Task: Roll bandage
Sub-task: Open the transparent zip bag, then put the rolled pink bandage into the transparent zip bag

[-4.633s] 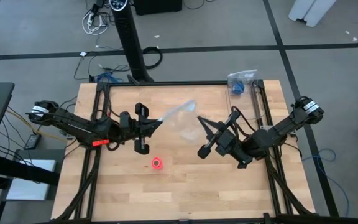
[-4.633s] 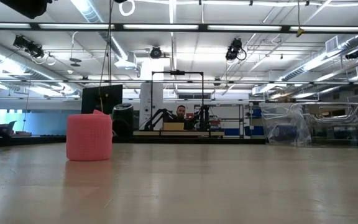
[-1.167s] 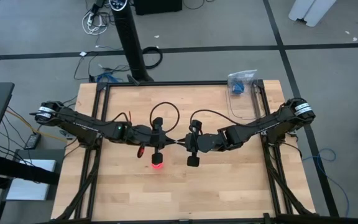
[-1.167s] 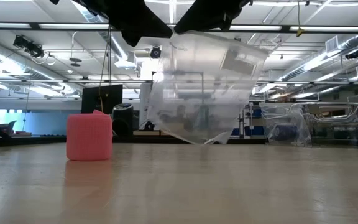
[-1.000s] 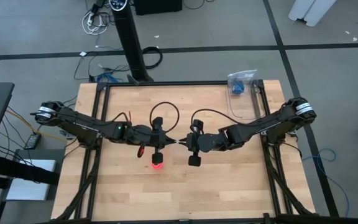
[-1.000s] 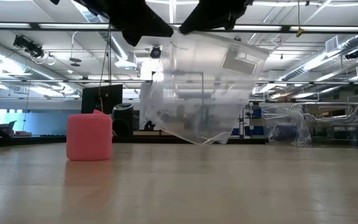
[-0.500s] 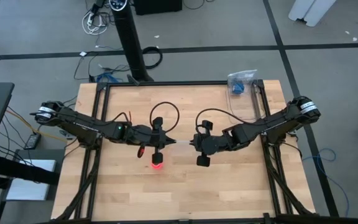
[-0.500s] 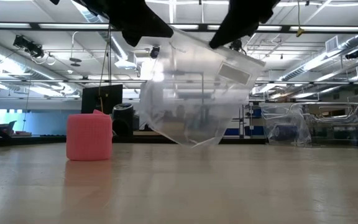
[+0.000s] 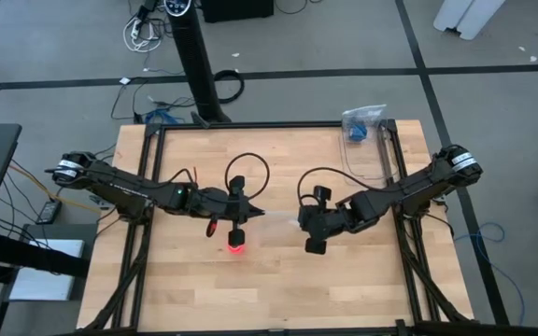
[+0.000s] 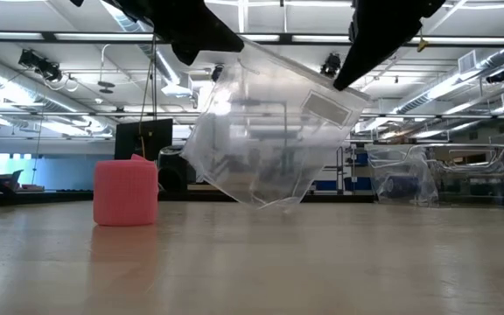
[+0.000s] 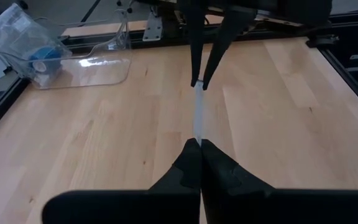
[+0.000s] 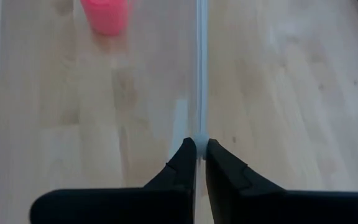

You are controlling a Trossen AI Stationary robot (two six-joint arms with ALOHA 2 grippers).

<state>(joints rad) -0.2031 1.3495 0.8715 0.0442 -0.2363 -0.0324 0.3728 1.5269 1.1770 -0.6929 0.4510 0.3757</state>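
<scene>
Two grippers share your biggest item, the clear plastic bag (image 10: 265,131), stretched in the air between them above the table (image 9: 362,271). Left gripper (image 11: 199,149) is pinched closed on one top corner, right gripper (image 12: 198,149) on the other. Keep the tension even so neither corner slips. Smallest, the bandage (image 9: 236,246) stands rolled on the wood just beside the left gripper. No readable writing; the bag's white label is illegible.

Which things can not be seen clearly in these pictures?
- Bandage: in the high view the left gripper covers part of it.
- Clear bag: in the high view nearly invisible against the table.
- Arms: in the low view cut off by the top edge.
- Blue item in the second bag: too small.
</scene>
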